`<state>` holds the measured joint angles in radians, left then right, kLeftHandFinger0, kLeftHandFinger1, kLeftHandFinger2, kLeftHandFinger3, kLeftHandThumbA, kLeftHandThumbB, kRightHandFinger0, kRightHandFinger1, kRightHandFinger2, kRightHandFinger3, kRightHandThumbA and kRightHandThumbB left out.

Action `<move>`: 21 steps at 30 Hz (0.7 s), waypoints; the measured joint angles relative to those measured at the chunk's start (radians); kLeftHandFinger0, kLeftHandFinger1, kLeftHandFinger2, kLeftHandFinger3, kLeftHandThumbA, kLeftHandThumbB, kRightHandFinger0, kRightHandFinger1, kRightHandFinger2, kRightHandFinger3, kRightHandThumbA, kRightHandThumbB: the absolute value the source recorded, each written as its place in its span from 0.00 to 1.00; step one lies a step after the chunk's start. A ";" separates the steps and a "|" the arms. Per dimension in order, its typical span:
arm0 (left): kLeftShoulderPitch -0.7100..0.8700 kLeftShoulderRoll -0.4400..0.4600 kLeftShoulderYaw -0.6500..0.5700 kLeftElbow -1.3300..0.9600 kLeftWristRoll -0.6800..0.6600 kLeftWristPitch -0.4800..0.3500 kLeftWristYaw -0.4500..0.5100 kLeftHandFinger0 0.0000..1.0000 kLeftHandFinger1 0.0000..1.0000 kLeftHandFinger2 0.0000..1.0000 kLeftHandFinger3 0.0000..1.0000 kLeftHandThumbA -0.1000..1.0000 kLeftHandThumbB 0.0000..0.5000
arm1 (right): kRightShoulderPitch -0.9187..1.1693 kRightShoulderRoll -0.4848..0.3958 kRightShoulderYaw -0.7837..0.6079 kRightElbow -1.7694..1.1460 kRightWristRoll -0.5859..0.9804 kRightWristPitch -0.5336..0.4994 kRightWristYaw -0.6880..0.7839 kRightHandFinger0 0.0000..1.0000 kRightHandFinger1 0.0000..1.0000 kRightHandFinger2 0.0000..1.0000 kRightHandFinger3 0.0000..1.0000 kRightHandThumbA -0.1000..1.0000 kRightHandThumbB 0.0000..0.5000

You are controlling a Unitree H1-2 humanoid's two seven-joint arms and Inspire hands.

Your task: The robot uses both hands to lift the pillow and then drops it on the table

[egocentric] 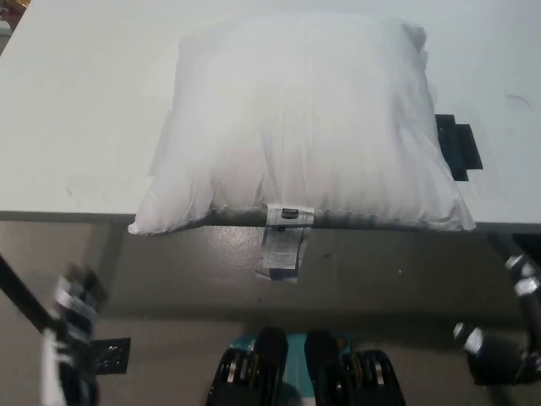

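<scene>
Pillow (300, 127) — just one, white and plump — lies on a pale table (76, 110), its near edge overhanging the table's front so that its single tag (283, 245) dangles over grey floor (169, 271). We see one black patch (456, 145) on the table touching the pillow's right side. Our two hands are low in view, well apart from it — white left hand (72, 338) blurred, black right hand (507, 338) partly cropped — and both are empty, the right one open; how far the left is open we cannot tell.

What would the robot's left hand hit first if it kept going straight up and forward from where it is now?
Most likely nothing: it would pass over the near edge of the table, just left of the pillow and its overhanging corner. The left hand is blurred and sits above table level, so depth is uncertain; its exact heading cannot be read.
</scene>
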<state>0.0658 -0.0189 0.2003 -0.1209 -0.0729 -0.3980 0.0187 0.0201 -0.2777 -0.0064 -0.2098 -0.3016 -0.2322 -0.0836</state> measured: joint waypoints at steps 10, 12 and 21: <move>-0.355 0.224 0.152 -0.179 0.013 0.002 0.031 1.00 1.00 1.00 1.00 1.00 0.32 | -0.381 -0.112 -0.133 -0.121 0.105 0.133 0.041 1.00 1.00 1.00 1.00 1.00 0.57; -0.441 0.265 0.165 -0.179 0.016 0.015 0.037 1.00 1.00 1.00 1.00 1.00 0.32 | -0.461 -0.122 -0.137 -0.120 0.131 0.167 0.054 1.00 1.00 1.00 1.00 1.00 0.57; -0.768 0.348 0.159 0.055 0.036 0.055 0.048 1.00 1.00 1.00 1.00 1.00 0.22 | -0.720 -0.129 -0.106 0.031 0.153 0.251 0.085 1.00 1.00 1.00 1.00 1.00 0.68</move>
<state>-0.7026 0.3288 0.3597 -0.0663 -0.0372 -0.3433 0.0669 -0.7002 -0.4071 -0.1121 -0.1785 -0.1483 0.0187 0.0018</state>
